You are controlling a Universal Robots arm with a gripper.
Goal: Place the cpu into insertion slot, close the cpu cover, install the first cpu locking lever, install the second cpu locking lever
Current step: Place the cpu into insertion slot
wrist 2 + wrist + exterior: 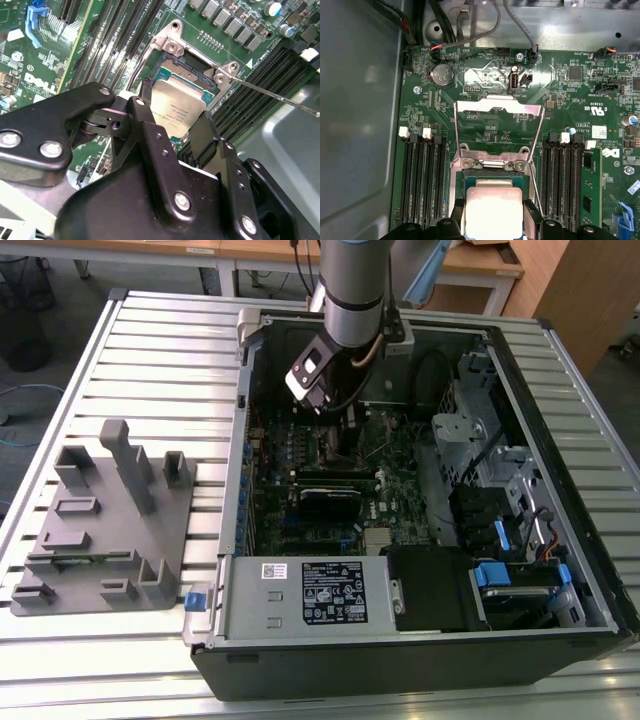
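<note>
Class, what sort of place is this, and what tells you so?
Likely a robotics lab: an open computer case lies on a slatted metal table, and the gripper holds the cpu over its circuit board.

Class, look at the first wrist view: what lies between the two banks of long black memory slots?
The insertion slot, with the cpu at it, held by the gripper; the cpu cover stands open just beyond. The first wrist view shows this.
</note>
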